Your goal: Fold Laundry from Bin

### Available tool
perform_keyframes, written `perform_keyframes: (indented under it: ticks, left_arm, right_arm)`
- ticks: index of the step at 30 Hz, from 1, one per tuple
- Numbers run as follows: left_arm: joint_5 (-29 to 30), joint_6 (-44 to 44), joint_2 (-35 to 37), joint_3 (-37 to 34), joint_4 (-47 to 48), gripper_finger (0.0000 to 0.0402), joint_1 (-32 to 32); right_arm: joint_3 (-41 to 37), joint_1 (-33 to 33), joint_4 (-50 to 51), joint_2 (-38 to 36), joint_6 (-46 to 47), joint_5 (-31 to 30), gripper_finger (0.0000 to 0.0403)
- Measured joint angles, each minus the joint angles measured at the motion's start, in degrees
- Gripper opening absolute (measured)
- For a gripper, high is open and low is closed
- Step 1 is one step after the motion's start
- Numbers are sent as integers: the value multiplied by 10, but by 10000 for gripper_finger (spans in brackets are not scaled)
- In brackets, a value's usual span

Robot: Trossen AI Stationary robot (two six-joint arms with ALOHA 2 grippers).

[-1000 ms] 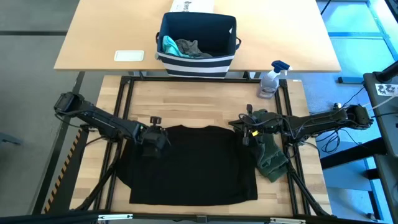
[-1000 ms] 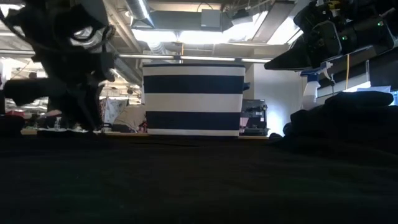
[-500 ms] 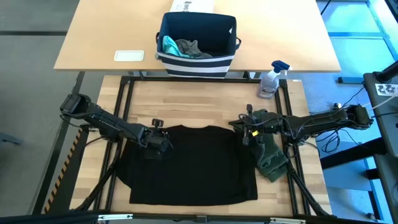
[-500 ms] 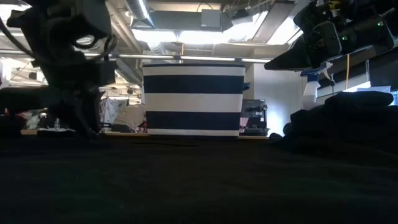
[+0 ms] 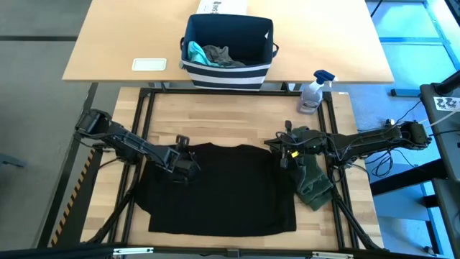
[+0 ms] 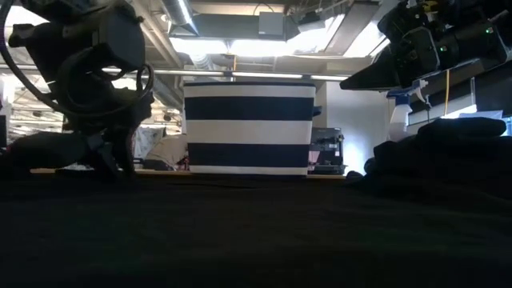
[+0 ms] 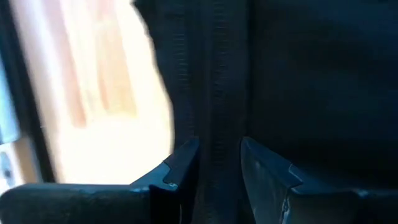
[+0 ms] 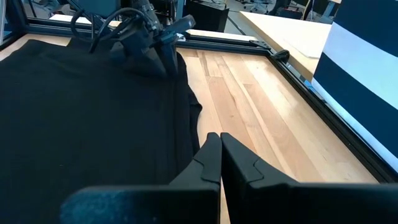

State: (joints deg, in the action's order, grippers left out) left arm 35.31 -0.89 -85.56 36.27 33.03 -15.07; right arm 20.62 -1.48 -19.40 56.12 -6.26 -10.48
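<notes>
The large black T-shirt [image 5: 223,191] lies spread flat on the wooden table. My left gripper [image 5: 188,169] is at its far left corner, part open over the cloth, and shows in the right wrist view too [image 8: 163,53]. My right gripper [image 5: 284,155] hangs shut above the shirt's far right corner and holds nothing. An olive-green piece [image 5: 313,180] lies bunched at the shirt's right side, under my right arm. The navy bin [image 5: 228,43] stands on the far table, with a teal piece [image 5: 194,52] and a grey piece [image 5: 223,55] inside. My left gripper has a stitched edge of the black T-shirt [image 7: 217,124] between its two fingers [image 7: 183,168], at the shirt's far left corner. The seam runs along the gap between them. The fingers slant down from the table's left. The cloth around them lies on the table.
A spray bottle [image 5: 314,92] stands at the table's far right corner. A white card [image 5: 149,64] lies left of the bin, and a white box [image 5: 223,6] stands behind it. A black metal frame [image 5: 144,122] runs round the wooden top.
My left gripper has sunk toward the table and tipped further down, shifting a little toward the table's right edge at the shirt's far left corner. My right arm has kept still.
</notes>
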Motion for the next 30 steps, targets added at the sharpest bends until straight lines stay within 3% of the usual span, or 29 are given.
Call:
perform_keyframes:
  ticks: [6,16,26,30]
  left_arm:
    - [23,0,1,0,2,113,0]
    - [127,2,1,0,9,113,9]
    - [152,37,1,1,11,113,55]
    - [163,63,1,36,12,113,55]
  right_arm:
    - [0,0,0,0,0,0,0]
    - [0,0,0,0,0,0,0]
    - [0,0,-1,0,0,0,0]
    - [0,0,0,0,0,0,0]
